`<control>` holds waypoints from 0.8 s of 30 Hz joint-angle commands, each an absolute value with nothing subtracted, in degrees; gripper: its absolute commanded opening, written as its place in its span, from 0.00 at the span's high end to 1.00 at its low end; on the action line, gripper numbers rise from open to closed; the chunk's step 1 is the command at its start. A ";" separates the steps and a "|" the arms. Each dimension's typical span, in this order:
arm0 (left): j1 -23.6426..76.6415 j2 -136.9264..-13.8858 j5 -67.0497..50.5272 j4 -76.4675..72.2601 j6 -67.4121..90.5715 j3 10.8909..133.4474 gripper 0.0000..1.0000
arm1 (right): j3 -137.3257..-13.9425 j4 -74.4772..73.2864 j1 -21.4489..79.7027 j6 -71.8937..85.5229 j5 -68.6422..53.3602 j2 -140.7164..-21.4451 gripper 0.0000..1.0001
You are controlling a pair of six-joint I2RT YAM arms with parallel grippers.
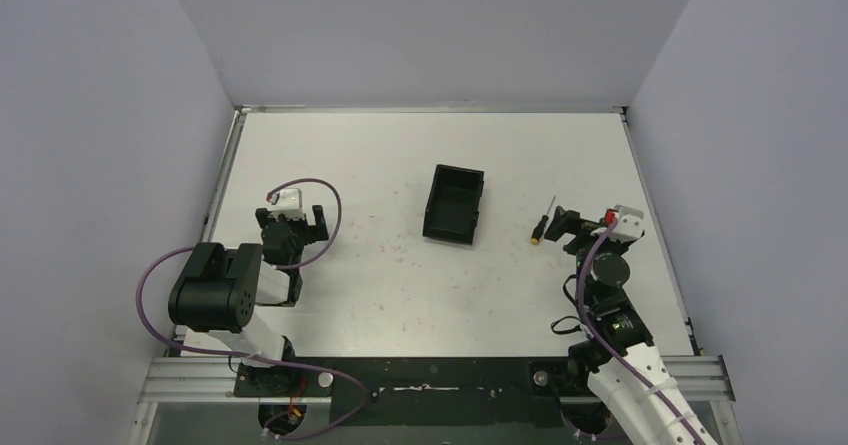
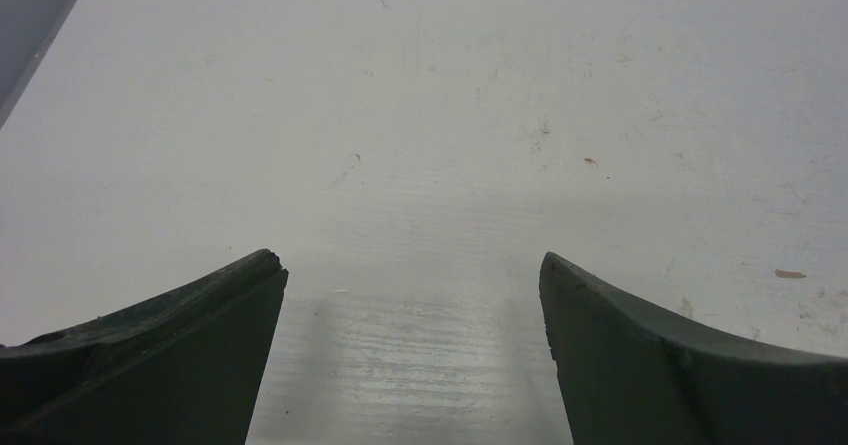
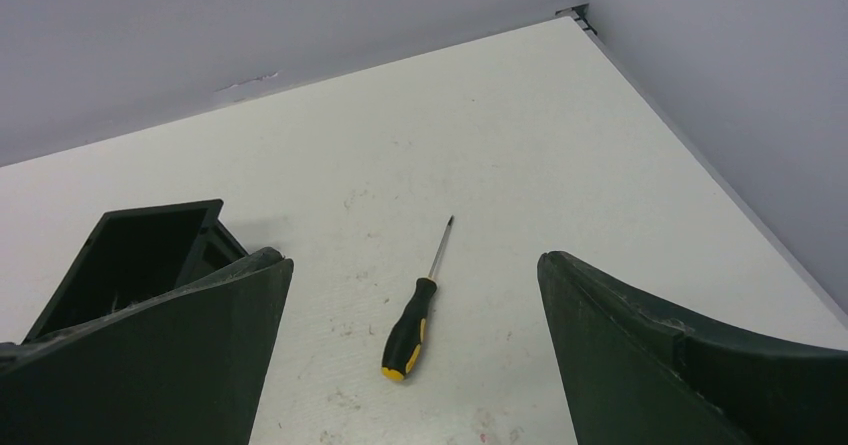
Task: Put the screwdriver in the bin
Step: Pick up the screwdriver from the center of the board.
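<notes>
- A small slim screwdriver with a thin dark metal shaft and an orange-yellow and black handle (image 1: pixel 543 223) lies flat on the white table (image 1: pixel 400 295). It is right of centre, its tip pointing far and its handle end turned near and slightly left.
- The small black rectangular open-top plastic bin (image 1: pixel 447 233) stands upright at about the middle of the table. It sits to the left of the screwdriver and apart from it, with its long sides running roughly near to far.
- The right gripper (image 1: pixel 562 223) hangs well above the table just to the right of the screwdriver, its 2 dark fingers spread wide and gripping nothing.
- In the right wrist view the screwdriver (image 3: pixel 415 310) lies on the table between the lines of the 2 fingers (image 3: pixel 180 355), touched by neither. The bin (image 3: pixel 155 211) shows past the left finger, with part of its near end hidden behind that finger.
- The left gripper (image 2: pixel 413 263) hangs over bare, lightly scuffed table on the left side, well apart from both bin and screwdriver. Its 2 fingers are also spread, with nothing between them.
- A purple cable (image 1: pixel 325 205) loops beside the left wrist, and pale grey walls (image 1: pixel 420 25) close in the table on the left, far and right sides.
</notes>
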State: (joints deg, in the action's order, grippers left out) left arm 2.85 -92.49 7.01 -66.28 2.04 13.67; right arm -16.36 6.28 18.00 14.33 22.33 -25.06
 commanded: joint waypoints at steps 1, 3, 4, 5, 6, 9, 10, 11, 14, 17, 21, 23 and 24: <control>2.81 -92.36 6.95 -69.85 1.85 14.33 0.03 | -21.22 7.06 18.08 12.97 20.95 -25.24 0.00; 2.81 -92.31 6.94 -69.80 1.87 14.33 0.03 | -22.25 6.88 18.02 11.65 20.08 -24.90 0.00; 2.81 -92.33 6.94 -69.79 1.89 14.33 0.03 | -23.08 6.74 18.04 11.38 19.69 -24.84 0.00; 2.81 -92.29 6.94 -69.82 1.90 14.33 0.03 | -23.65 6.69 18.05 11.43 19.44 -24.87 0.00; 2.81 -92.29 6.94 -69.79 1.91 14.33 0.03 | -24.21 6.68 18.02 11.68 19.29 -24.98 0.00; 2.81 -92.33 6.94 -69.80 1.87 14.33 0.03 | -27.12 5.56 18.04 13.02 19.06 -26.67 0.00; 2.81 -92.30 6.99 -69.81 1.85 14.33 0.03 | -28.89 4.28 18.02 13.66 19.63 -27.89 0.00; 2.81 -92.30 6.96 -69.80 1.86 14.33 0.03 | -30.99 2.50 18.02 14.54 20.86 -29.50 0.00; 2.81 -92.29 6.95 -69.82 1.85 14.33 0.03 | -39.96 -6.91 18.04 17.23 24.55 -36.00 0.00; 2.81 -92.28 6.94 -69.79 1.91 14.33 0.03 | -50.19 -16.53 17.98 18.72 25.21 -43.27 0.00; 2.81 -92.31 6.97 -69.79 1.85 14.33 0.03 | -63.51 -29.10 17.41 20.28 22.33 -53.39 0.00; 2.81 -92.30 6.94 -69.88 1.85 14.33 0.03 | -69.47 -33.72 16.71 21.21 20.39 -58.17 0.00; 2.81 -92.30 6.94 -69.82 1.85 14.33 0.03 | -71.93 -35.30 16.24 21.22 18.87 -60.43 0.00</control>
